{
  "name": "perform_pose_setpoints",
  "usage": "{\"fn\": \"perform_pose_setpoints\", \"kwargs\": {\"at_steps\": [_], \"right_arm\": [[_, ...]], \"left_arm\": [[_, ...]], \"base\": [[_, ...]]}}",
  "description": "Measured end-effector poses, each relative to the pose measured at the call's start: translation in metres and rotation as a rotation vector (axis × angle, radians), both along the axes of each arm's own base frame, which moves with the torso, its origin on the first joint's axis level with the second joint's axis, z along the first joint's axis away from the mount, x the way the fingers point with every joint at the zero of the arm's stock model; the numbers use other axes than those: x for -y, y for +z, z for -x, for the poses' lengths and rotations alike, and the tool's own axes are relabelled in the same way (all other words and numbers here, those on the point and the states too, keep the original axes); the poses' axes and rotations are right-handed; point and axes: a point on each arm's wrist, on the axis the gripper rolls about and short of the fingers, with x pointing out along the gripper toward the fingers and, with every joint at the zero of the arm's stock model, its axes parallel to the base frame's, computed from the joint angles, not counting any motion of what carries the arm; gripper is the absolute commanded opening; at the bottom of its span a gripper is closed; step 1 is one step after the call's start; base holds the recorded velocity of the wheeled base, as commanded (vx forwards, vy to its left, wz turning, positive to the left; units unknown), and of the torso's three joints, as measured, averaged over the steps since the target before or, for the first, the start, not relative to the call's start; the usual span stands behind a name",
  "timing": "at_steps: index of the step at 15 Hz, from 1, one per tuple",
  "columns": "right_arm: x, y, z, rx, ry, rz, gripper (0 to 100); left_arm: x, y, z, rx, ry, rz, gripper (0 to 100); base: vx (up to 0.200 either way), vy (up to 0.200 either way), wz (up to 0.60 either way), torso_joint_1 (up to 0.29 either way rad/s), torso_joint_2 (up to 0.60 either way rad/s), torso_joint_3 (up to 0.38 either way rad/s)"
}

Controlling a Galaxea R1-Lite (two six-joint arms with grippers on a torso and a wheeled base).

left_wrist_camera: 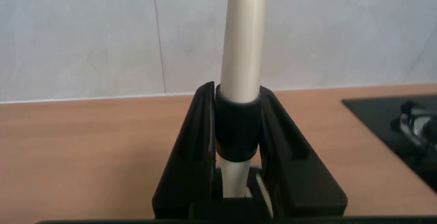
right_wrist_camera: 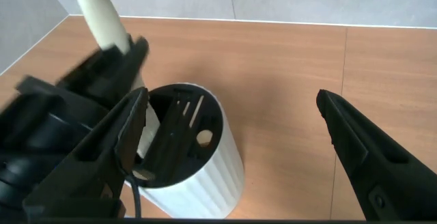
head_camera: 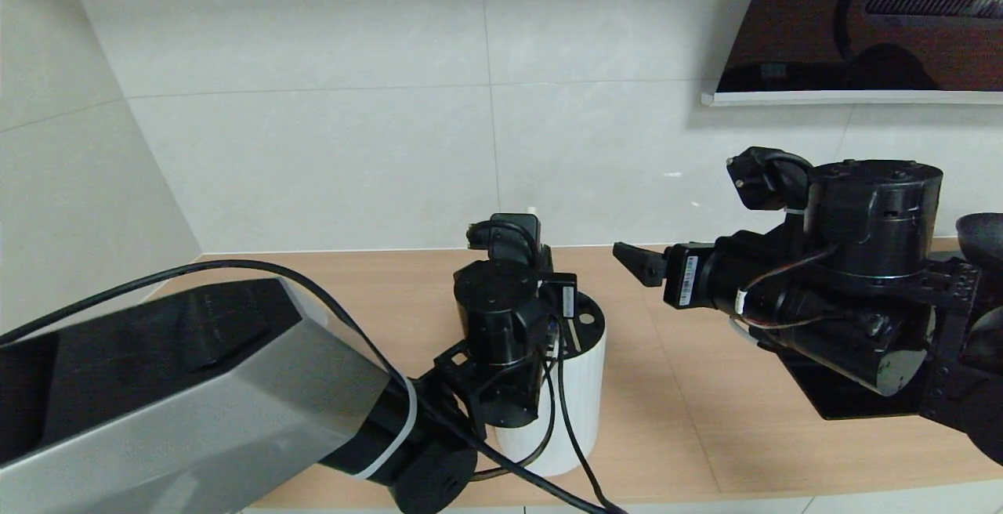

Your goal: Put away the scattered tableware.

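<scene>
Cream utensil handle (left_wrist_camera: 244, 33) upright, pinched tight between the left fingers (left_wrist_camera: 194, 142), over the white holder (right_wrist_camera: 220, 171) on the bench (head_camera: 689, 389). The right fingers (right_wrist_camera: 355, 142) gape wide, empty.

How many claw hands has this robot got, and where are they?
2. The left gripper is above the white holder, shut on a cream handle; the right gripper is open over the counter beside it.

No text, number or sign can be read. A small white sticker (head_camera: 568, 300) sits on the left arm (head_camera: 501, 326) just above the white holder (head_camera: 576, 389). A barcode sticker (head_camera: 690, 269) sits on the right arm (head_camera: 783, 295), right of the holder; the print on both is too small to tell.
</scene>
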Motion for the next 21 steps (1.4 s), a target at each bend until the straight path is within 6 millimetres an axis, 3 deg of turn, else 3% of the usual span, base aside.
{"fn": "perform_pose_setpoints", "kwargs": {"at_steps": [11, 12, 21], "right_arm": [[0.0, -0.0004, -0.0002, -0.001, 0.0, 0.001, 100], [0.0, -0.0004, -0.0002, -0.001, 0.0, 0.001, 100], [0.0006, 0.0009, 0.0003, 0.004, -0.002, -0.001, 100]], "left_arm": [[-0.0028, -0.0101, 0.0028, -0.026, -0.001, -0.028, 0], [-0.0028, -0.0099, 0.0029, -0.026, -0.001, -0.027, 100], [-0.0052, -0.0048, 0.0054, -0.014, -0.004, -0.016, 100]], "base": [[0.0, 0.0, 0.0, 0.0, 0.0, 0.0], [0.0, 0.0, 0.0, 0.0, 0.0, 0.0], [0.0, 0.0, 0.0, 0.0, 0.0, 0.0]]}}
